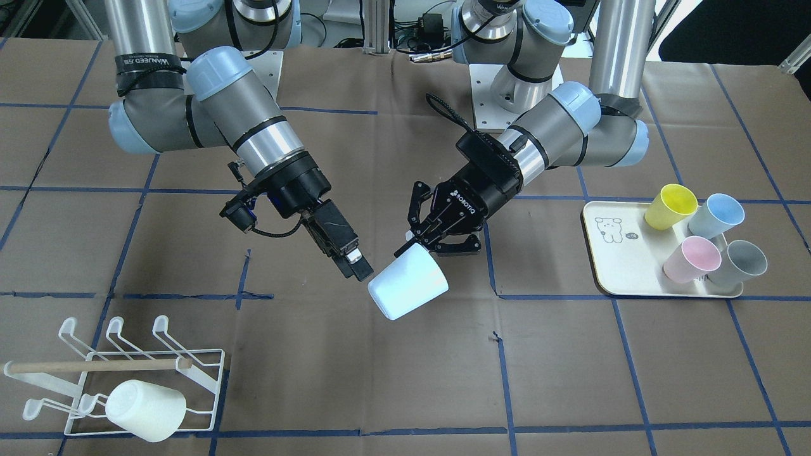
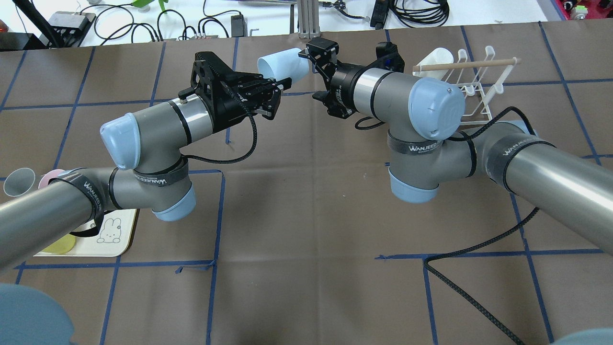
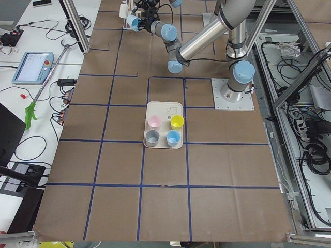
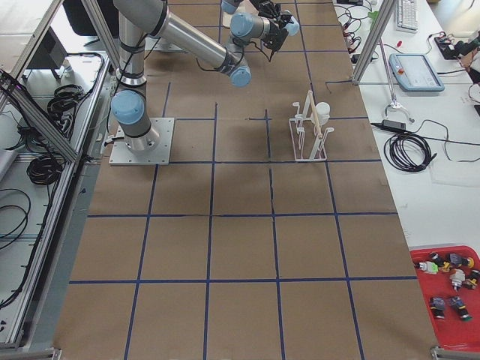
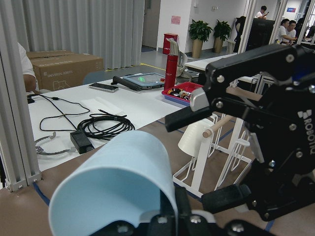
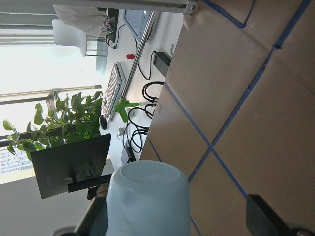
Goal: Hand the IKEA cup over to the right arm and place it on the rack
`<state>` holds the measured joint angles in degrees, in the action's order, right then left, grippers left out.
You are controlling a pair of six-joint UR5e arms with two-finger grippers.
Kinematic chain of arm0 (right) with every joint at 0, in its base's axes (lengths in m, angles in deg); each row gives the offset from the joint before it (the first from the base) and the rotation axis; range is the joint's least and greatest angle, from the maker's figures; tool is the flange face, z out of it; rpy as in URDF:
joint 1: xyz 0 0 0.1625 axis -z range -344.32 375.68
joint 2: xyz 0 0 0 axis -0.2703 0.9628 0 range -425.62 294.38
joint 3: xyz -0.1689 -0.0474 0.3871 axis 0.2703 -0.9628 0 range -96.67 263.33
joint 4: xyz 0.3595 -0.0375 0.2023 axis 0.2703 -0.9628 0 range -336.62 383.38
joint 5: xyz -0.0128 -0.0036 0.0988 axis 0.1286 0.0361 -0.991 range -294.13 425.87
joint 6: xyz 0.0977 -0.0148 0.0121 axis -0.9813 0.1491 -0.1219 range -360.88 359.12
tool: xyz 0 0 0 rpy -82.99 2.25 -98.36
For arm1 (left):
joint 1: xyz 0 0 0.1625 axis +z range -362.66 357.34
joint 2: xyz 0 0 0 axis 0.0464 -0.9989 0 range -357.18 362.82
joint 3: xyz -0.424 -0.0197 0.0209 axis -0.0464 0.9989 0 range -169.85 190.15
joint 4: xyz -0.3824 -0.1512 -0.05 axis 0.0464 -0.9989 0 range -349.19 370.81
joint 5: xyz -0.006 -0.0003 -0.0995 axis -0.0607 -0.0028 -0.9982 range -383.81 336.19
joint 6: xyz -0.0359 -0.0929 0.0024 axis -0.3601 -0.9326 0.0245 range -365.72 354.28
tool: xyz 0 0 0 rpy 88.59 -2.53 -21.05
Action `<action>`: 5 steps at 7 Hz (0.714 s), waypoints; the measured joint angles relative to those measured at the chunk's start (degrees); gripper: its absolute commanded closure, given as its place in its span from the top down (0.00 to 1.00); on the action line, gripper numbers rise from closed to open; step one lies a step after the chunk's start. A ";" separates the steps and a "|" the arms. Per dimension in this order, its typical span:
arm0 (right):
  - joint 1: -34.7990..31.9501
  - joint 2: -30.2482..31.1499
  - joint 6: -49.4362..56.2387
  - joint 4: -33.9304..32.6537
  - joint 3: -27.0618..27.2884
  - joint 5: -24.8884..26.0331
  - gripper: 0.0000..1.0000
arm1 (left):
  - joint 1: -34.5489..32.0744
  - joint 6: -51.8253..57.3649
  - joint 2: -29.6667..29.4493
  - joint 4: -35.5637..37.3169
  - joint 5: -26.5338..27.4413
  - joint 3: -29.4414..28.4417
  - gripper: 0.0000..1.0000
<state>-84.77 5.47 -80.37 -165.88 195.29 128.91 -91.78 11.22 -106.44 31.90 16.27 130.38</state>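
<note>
Surface materials and finishes: desk, arm, claw, cup, rack, tray.
Desk (image 1: 380,380) covering: matt brown paper, lightly creased, gridded with blue tape (image 1: 570,297). Right arm (image 1: 253,114): satin silver-grey metal tubes, smooth pale-blue plastic joint caps, black fabric strap (image 1: 142,66). Left claw (image 1: 437,244): matt black; metal or plastic cannot be told. Cup (image 1: 408,290): smooth pale-blue plastic, soft sheen. Rack (image 5: 203,164), near the far desk edge: smooth white coated wire; dowel (image 1: 95,365) of bare light wood. Tray (image 1: 608,266), near the left desk edge: matt cream plastic.

Left arm (image 1: 551,123), right arm (image 1: 253,120): silver-grey, pale blue joint caps (image 1: 218,73), black WANJEED straps (image 1: 150,63); left gripper (image 1: 437,244) black, ROBOTIQ lettering.
</note>
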 measured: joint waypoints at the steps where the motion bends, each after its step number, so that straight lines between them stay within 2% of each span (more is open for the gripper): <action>1: -0.26 -0.49 -0.53 0.00 -1.00 0.02 0.99 | 0.00 -0.04 0.05 0.00 -0.01 0.00 0.00; 5: -1.52 -1.81 -2.15 -0.05 -2.34 0.11 0.98 | 0.00 -0.07 0.10 -0.06 0.07 -0.08 0.01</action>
<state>-86.29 3.67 -82.52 -165.94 192.95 129.01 -91.78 11.16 -106.34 31.84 16.35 130.31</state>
